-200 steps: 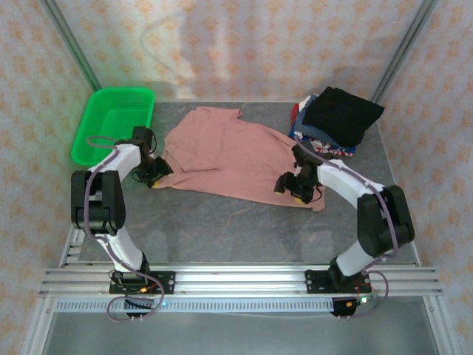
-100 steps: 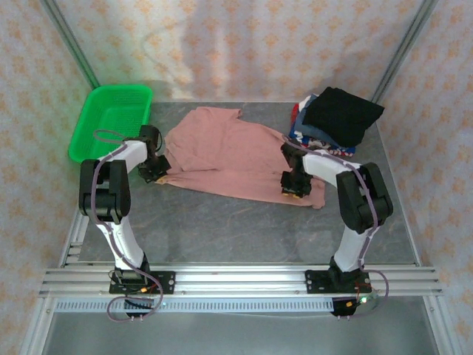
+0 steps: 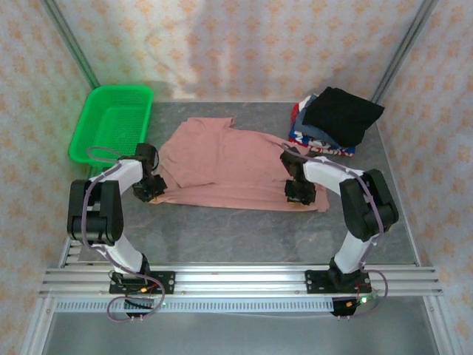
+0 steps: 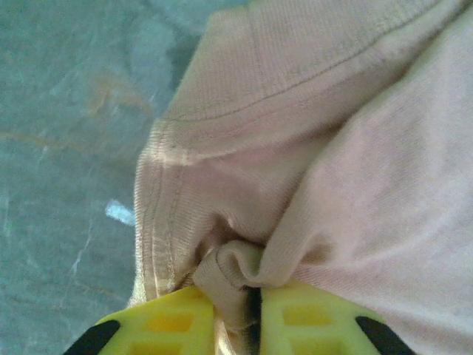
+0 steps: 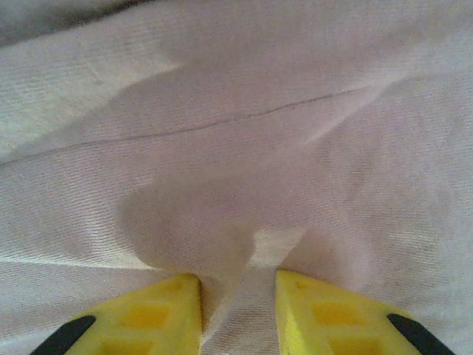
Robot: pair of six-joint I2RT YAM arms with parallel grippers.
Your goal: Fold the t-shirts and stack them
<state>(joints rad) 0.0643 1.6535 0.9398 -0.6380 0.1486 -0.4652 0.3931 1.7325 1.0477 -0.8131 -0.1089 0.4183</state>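
Since the dusty-pink cloth t-shirt [image 3: 229, 159] lies flat on the grey table [image 3: 222, 229], the left gripper [image 4: 251, 318] pinches its near-left hem and the right gripper [image 5: 238, 314] is partly open over the cloth, likely to lift the near edge for folding.

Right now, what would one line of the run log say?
step: folding | left claw: shut on pink t-shirt left edge | right claw: partly open at its near-right part | shirt stack: far right, black on top
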